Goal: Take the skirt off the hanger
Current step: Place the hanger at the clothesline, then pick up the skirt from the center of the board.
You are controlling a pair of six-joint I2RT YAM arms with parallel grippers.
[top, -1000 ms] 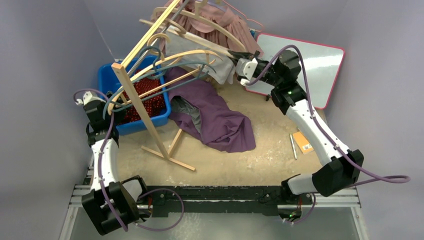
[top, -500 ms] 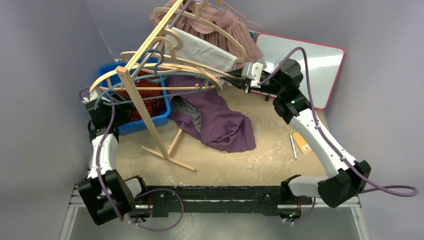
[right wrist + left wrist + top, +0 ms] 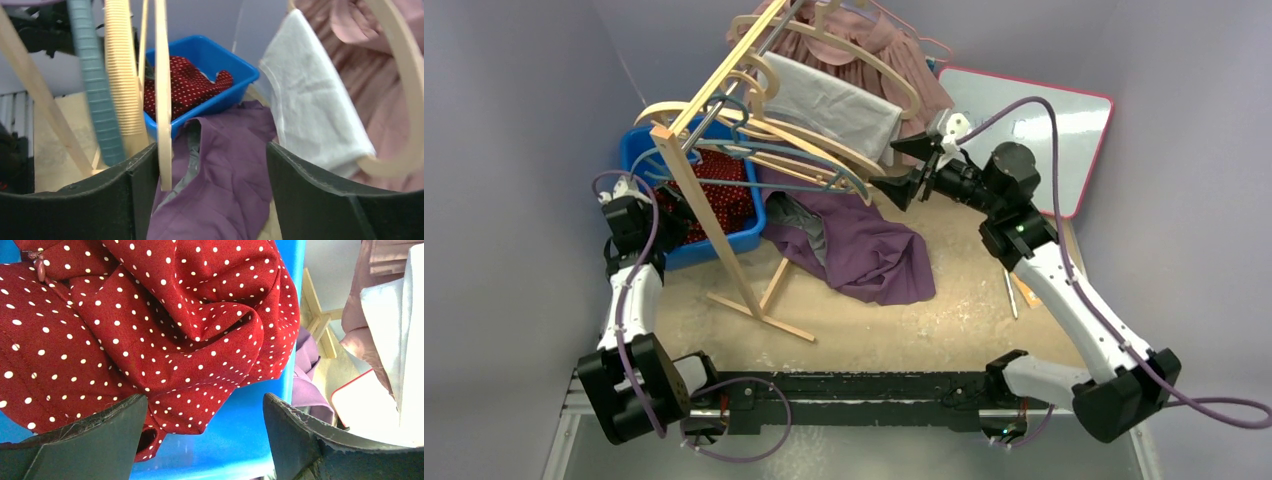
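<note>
Right gripper (image 3: 884,166): jaws spread wide, nothing gripped; a thin wooden bar (image 3: 162,100) is seen just beside its left finger.
Left gripper (image 3: 202,400): jaws spread, empty, held over spotted red cloth (image 3: 150,315) in a blue bin (image 3: 235,440).
Purple skirt (image 3: 864,245): heaped on the table (image 3: 964,310), at seven o'clock from the right gripper, below the hangers (image 3: 824,165).

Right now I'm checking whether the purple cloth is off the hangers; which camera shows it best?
The top camera: nearly all the purple cloth lies in sight, crumpled on the table below the hangers. The right wrist view shows only part of it; the left wrist view shows a sliver beyond the blue bin.
</note>
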